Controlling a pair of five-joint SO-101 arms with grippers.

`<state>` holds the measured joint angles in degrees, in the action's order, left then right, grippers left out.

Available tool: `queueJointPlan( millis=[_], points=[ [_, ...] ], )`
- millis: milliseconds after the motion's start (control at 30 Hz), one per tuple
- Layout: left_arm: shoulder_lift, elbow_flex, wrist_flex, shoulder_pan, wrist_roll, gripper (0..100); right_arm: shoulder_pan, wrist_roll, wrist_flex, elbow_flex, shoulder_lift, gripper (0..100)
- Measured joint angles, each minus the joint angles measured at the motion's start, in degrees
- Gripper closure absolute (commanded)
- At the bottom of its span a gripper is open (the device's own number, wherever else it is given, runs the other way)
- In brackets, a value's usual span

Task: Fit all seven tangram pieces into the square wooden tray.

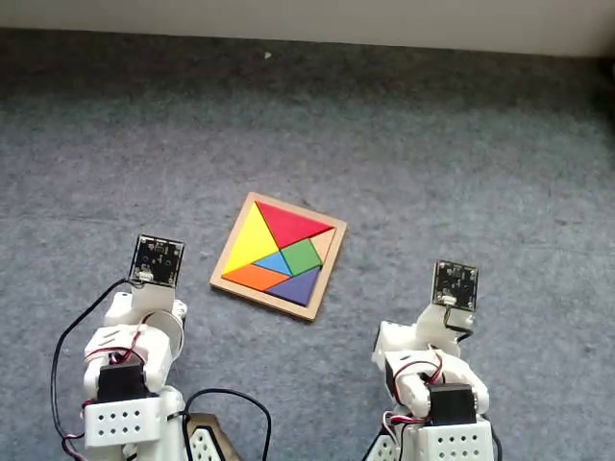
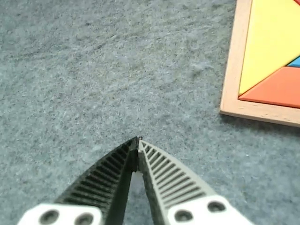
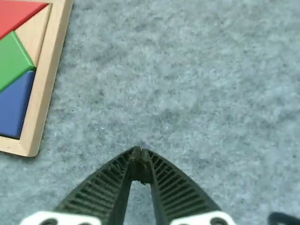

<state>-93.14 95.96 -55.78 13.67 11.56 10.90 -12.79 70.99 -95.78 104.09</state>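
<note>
Down on the table, a grey cloth cover [image 1: 432, 144], felt-like and fuzzy, matt all over. The square wooden tray [image 2: 233, 70] shows pale bare wood, smooth along its rim (no gloss on it). The yellow piece [image 2: 272, 42] and orange piece [image 2: 276, 89] look painted, flat, smooth and matt, and it's the same for the red piece [image 3: 18, 14], green piece [image 3: 11, 58] and blue piece [image 3: 11, 103]. The left gripper [image 2: 138, 140] and right gripper [image 3: 140, 151] are dark ribbed plastic, dull, on smooth white plastic mounts [image 2: 66, 214]
</note>
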Motion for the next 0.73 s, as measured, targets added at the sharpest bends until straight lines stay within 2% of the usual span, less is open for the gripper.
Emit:
queueJointPlan(
  millis=[200, 367, 733],
  points=[
    [0.0, 0.0, -0.7, 0.0, 0.0, 99, 0.0, 0.0, 0.0, 0.0, 0.0, 99.5],
    [0.0, 0.0, -5.6, 0.0, 0.0, 99, 0.0, 0.0, 0.0, 0.0, 0.1, 99.5],
    [0.0, 0.0, -6.0, 0.0, 0.0, 99, 0.0, 0.0, 0.0, 0.0, 0.2, 99.5]
  ],
)
